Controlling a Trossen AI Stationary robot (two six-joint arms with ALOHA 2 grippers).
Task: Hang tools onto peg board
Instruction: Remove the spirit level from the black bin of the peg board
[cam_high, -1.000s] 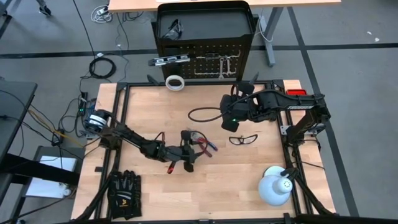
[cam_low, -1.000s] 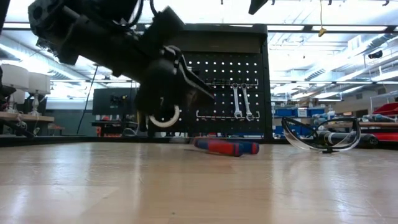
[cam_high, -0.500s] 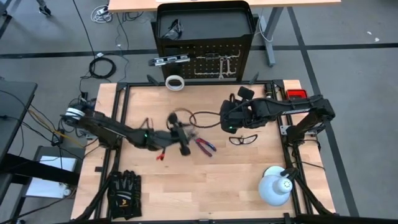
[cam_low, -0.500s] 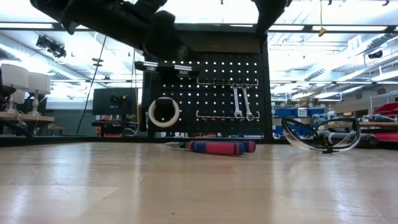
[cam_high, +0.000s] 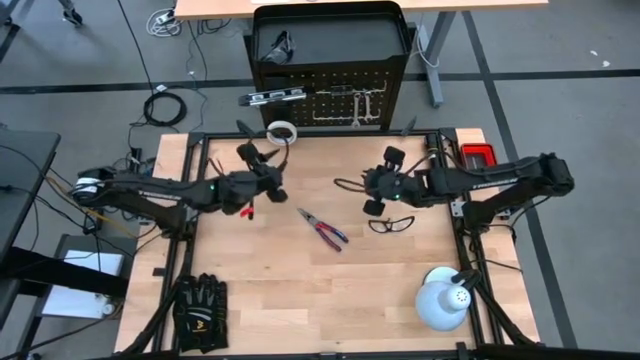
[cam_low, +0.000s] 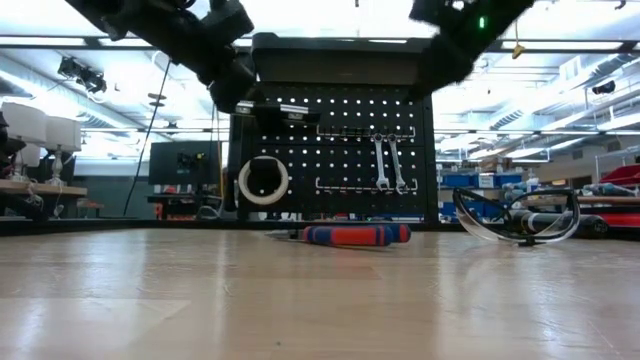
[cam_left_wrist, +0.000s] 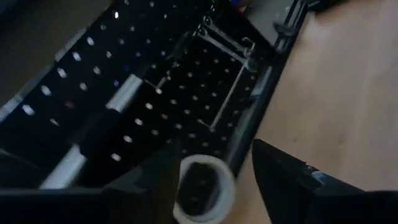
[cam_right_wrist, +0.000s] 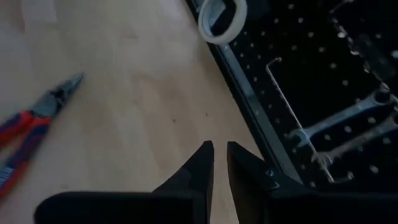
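Pliers (cam_high: 323, 229): table centre.
Glasses (cam_high: 390, 224): 3 o'clock of pliers.
Peg board (cam_high: 340, 100): 12 o'clock, behind table.
Tape roll (cam_high: 283, 132): board's foot.
My grippers: above table, flanking pliers.

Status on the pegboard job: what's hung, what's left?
Hung: two wrenches, level and tape roll on the peg board. In hand: nothing; the left gripper hovers open near the tape, the right gripper is nearly closed and empty. Left: pliers and glasses on the table.
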